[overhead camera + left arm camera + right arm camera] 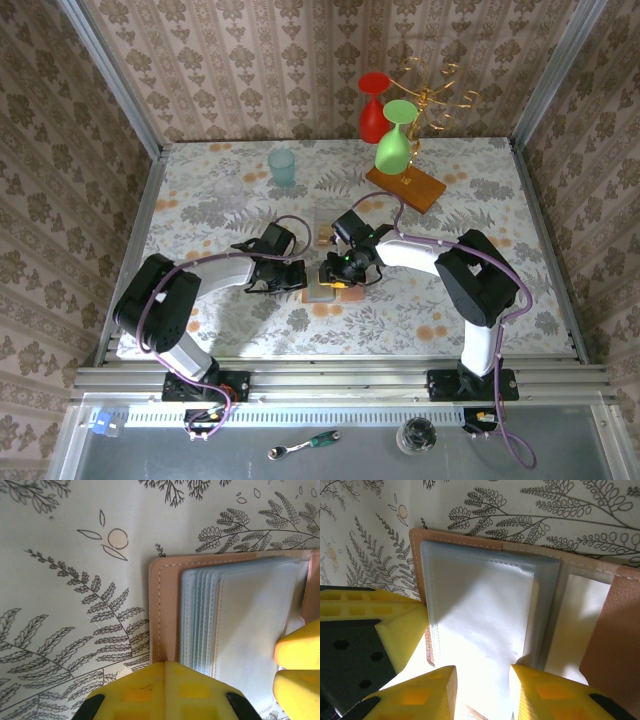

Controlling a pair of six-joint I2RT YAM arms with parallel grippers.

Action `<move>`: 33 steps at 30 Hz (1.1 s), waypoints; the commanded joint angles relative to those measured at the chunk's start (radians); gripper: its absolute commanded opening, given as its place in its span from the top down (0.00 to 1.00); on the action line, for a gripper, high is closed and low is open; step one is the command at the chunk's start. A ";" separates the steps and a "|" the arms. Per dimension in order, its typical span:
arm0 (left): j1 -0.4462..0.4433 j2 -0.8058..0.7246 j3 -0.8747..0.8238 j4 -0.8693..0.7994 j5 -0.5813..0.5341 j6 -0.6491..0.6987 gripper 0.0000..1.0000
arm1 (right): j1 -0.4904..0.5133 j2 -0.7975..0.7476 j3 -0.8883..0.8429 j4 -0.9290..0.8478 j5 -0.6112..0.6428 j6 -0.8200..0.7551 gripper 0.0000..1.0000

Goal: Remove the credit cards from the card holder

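Tan leather bifold card holder (164, 610) lies open in the middle of the floral table (480, 190), apparently pinned by the closed left gripper (165, 670) so the part-open, empty right gripper (482, 680) can work its clear sleeves (480, 610).

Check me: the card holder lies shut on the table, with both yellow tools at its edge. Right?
Not shut: the card holder lies open on the table, its clear sleeves showing in the right wrist view, with the left tool and right tool at its edge.
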State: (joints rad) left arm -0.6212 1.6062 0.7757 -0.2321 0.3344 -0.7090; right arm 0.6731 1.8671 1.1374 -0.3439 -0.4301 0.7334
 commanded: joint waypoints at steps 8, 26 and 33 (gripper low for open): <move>-0.003 0.025 0.011 -0.051 -0.023 0.030 1.00 | 0.002 -0.039 -0.016 -0.044 0.042 -0.015 0.65; -0.002 0.015 0.029 -0.067 -0.030 0.033 1.00 | -0.004 -0.049 -0.042 -0.032 0.062 -0.008 0.66; -0.002 -0.024 0.074 -0.119 -0.034 0.049 1.00 | -0.009 -0.048 -0.051 -0.018 0.058 -0.004 0.66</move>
State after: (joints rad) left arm -0.6212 1.6081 0.8150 -0.2958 0.3164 -0.6872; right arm 0.6701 1.8488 1.1027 -0.3470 -0.3958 0.7334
